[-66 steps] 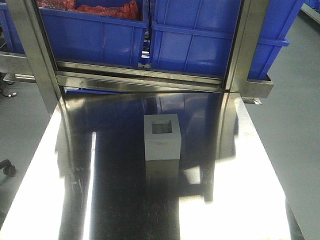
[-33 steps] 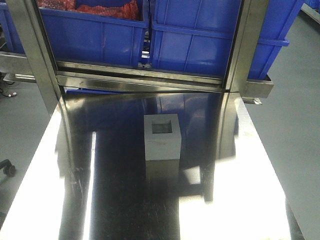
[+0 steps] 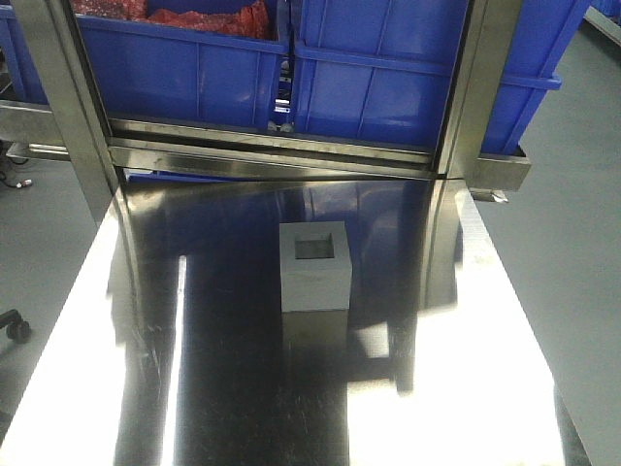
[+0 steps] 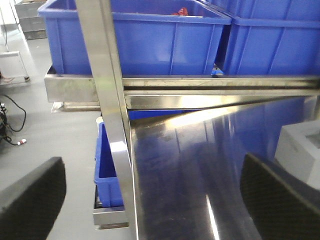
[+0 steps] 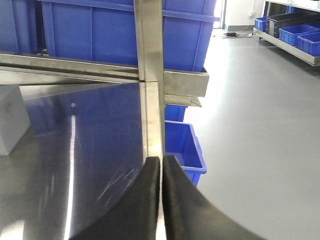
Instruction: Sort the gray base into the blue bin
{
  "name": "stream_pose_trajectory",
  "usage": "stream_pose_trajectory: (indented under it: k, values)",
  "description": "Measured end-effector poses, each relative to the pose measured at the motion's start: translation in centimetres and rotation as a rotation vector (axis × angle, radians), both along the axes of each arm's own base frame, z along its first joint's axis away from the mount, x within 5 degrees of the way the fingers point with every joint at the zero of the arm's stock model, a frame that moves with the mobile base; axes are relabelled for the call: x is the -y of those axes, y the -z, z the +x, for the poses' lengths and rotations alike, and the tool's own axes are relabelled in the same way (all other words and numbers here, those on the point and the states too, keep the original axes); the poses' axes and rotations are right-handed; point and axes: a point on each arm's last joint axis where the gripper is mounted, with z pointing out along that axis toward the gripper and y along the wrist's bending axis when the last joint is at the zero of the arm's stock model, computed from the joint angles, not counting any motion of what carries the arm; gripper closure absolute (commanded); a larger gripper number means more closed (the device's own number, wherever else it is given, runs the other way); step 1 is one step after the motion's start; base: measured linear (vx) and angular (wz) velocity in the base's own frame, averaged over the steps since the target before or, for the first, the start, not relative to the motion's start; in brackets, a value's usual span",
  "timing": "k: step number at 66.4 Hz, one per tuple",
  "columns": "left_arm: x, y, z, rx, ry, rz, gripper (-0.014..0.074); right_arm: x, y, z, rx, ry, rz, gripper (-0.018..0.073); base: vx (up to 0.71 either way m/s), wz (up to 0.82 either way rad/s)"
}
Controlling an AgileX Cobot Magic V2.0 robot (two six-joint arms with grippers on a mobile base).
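The gray base (image 3: pixel 314 267) stands upright on the steel table (image 3: pixel 213 388), its square recess facing up. It also shows at the right edge of the left wrist view as the gray base (image 4: pixel 300 150) and at the left edge of the right wrist view as the gray base (image 5: pixel 10 120). Behind the table, on a rack, stand one blue bin (image 3: pixel 184 68) holding red things and a second blue bin (image 3: pixel 388 87) beside it. My left gripper (image 4: pixel 150 167) is open wide over the table's left edge, holding nothing. My right gripper (image 5: pixel 161 161) is shut and empty at the right edge. Neither arm shows in the front view.
Two steel posts (image 3: pixel 58 107) (image 3: pixel 485 87) and a cross rail (image 3: pixel 272 155) stand between the table and the bins. Smaller blue bins sit low beside the table, one on the left (image 4: pixel 107 165) and one on the right (image 5: pixel 185 150). Cables (image 4: pixel 10 125) lie on the floor at the left.
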Motion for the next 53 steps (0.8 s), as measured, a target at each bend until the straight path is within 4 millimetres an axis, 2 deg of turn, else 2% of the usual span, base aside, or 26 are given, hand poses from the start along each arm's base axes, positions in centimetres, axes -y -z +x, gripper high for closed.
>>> stream_pose_trajectory:
  k: [7, 14, 28, 37, 53]
  values:
    - [0.3, -1.5, 1.9, -0.042, 0.051, 0.051, -0.0039, 0.0, 0.0, 0.0, 0.000, 0.000, 0.000, 0.0564, 0.00, 0.00]
    - [0.6, -2.7, 4.7, -0.079, 0.101, 0.064, -0.0034, 0.0, 0.0, 0.0, 0.000, 0.000, 0.000, 0.0564, 0.00, 0.00]
    - [2.2, -3.0, 11.1, -0.138, 0.187, 0.072, -0.0031, 0.0, 0.0, 0.0, 0.000, 0.000, 0.000, 0.0564, 0.00, 0.00]
    - [4.9, -2.4, 14.7, -0.157, 0.268, 0.077, -0.0027, 0.0, 0.0, 0.0, 0.000, 0.000, 0.000, 0.0564, 0.00, 0.00]
    - [12.0, -0.2, 20.2, -0.228, 0.448, 0.098, -0.0011, 0.0, 0.0, 0.0, 0.000, 0.000, 0.000, 0.0564, 0.00, 0.00]
